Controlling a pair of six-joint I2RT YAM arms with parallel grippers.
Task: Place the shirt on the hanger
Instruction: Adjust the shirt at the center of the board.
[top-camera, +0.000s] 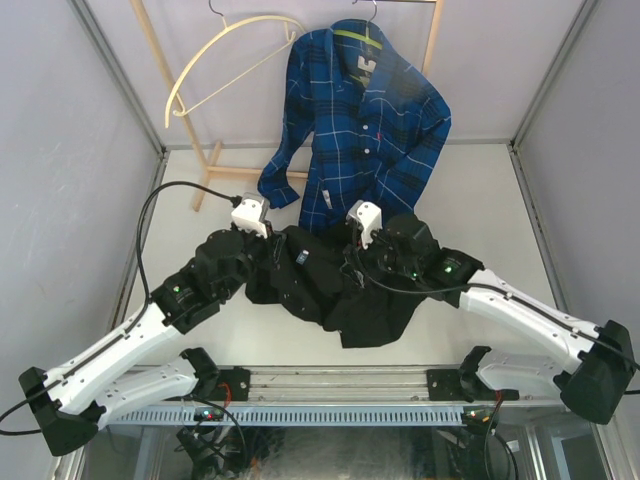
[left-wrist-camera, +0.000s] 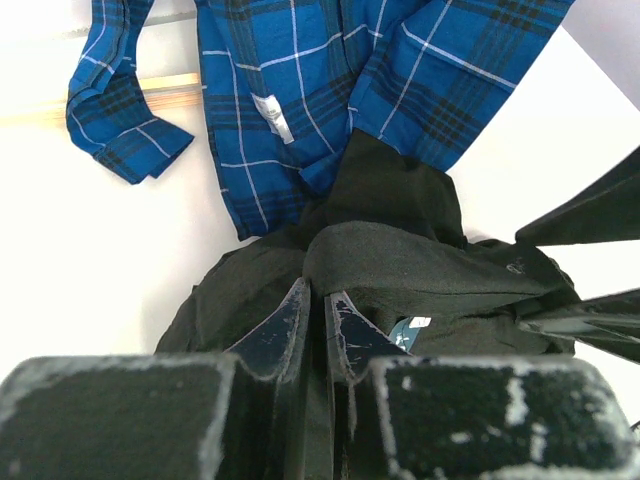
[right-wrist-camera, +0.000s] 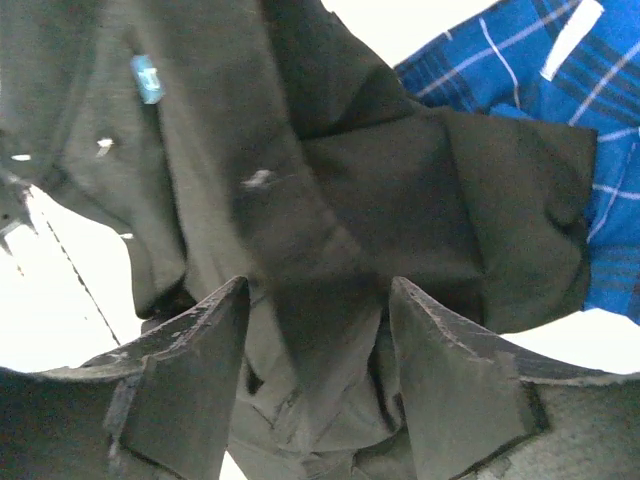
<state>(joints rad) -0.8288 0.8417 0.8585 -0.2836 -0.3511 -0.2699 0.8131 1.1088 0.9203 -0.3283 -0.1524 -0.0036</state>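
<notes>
A white desk (top-camera: 490, 210) is seen from above under even, bright light. It is enclosed on the left, right and far sides by plain pale grey walls (top-camera: 60, 140), which are joined at the desk's far corners by metal posts (top-camera: 118, 78). A light wooden rack (top-camera: 151, 40) is stood at the desk's far edge. A metal rail (top-camera: 340, 378) is fixed along its near edge.

Hook of hanger (top-camera: 230, 27) past the top edge; shirt (right-wrist-camera: 400, 180) buttons blurry.
</notes>
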